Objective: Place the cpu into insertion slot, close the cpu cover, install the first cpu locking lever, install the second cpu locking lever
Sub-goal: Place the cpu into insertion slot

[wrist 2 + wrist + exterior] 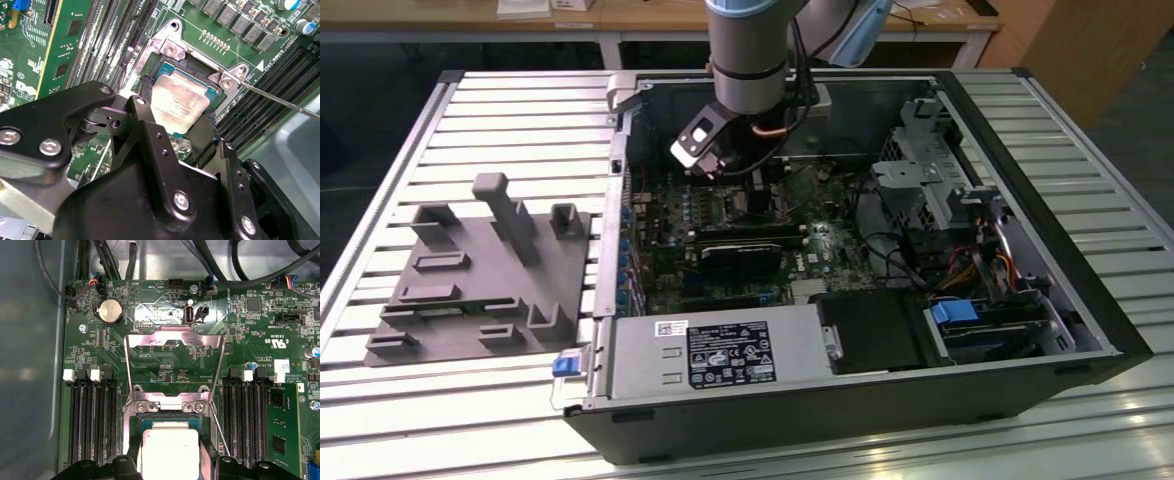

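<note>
In both wrist views the cpu (181,102) (170,446), a flat square chip with a silver-grey top, lies level in the insertion slot (172,50) (170,407). My gripper (177,109) (170,450) is shut on it, one black finger against each of two opposite edges. The cpu cover (150,337), a thin silvery frame, stands swung back and open beyond the slot. A thin wire locking lever (280,100) (220,429) sticks out unlatched beside the slot. In the exterior view the gripper (744,185) reaches down into the open computer case and hides the slot.
Black memory slots (92,420) (245,415) flank the socket. A black rectangular block (740,262) sits nearer the power supply (707,350). The drive cage (934,170) and cables are at the exterior view's right. A grey fixture (480,270) stands on the slatted table at its left.
</note>
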